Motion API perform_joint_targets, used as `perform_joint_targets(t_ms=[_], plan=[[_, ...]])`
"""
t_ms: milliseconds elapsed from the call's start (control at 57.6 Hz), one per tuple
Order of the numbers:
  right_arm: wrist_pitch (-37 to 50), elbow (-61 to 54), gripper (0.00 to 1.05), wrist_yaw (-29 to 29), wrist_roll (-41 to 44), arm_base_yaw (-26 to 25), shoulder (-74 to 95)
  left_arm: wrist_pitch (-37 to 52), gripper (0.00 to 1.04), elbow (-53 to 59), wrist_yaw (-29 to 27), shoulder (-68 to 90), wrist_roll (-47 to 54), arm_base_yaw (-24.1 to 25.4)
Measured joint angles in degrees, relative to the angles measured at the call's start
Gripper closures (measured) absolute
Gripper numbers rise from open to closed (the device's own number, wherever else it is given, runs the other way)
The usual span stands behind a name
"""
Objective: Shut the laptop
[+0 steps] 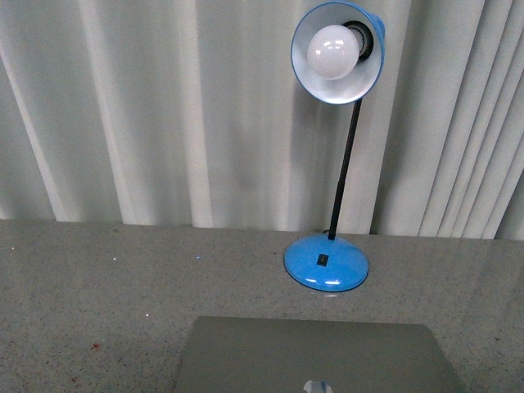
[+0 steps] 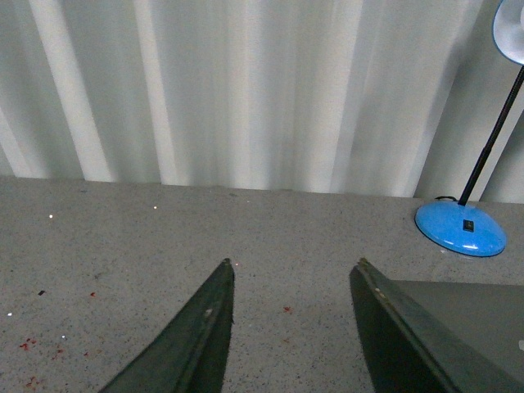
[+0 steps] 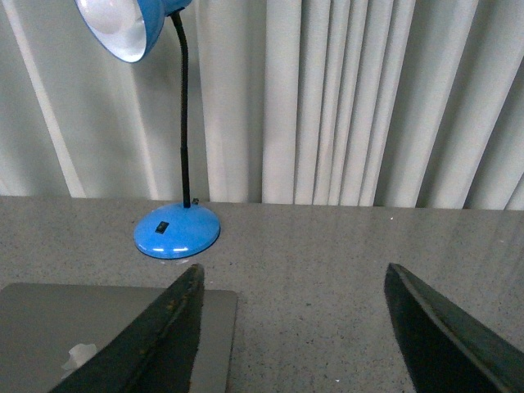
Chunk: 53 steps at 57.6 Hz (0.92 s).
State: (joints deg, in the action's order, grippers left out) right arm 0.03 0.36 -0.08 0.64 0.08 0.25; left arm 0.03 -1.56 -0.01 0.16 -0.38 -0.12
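The laptop (image 1: pixel 315 354) lies at the near edge of the front view with its silver-grey lid facing up and the shiny apple logo at the bottom edge. No keys or screen show. It also shows in the left wrist view (image 2: pixel 475 315) and the right wrist view (image 3: pixel 74 323). My left gripper (image 2: pixel 293 270) is open and empty over the bare table, to the left of the laptop. My right gripper (image 3: pixel 295 274) is open and empty, one finger (image 3: pixel 164 327) over the lid's right edge. Neither arm shows in the front view.
A blue desk lamp stands behind the laptop, its round base (image 1: pixel 326 262) on the speckled grey table (image 1: pixel 98 286) and its shade (image 1: pixel 337 51) with a white bulb facing me. A white curtain (image 1: pixel 164 106) hangs along the table's far edge.
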Motion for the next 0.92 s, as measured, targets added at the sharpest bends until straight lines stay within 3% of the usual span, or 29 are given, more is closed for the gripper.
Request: perform_joint_targets(t_ms=[174, 920], plan=[[0.00, 0.00, 0.06, 0.00, -0.02, 0.00, 0.00, 0.00, 0.06, -0.02, 0.00, 0.00, 0.00, 0.00], [0.00, 0.00, 0.07, 0.00, -0.04, 0.00, 0.00, 0.00, 0.07, -0.02, 0.00, 0.00, 0.13, 0.00]])
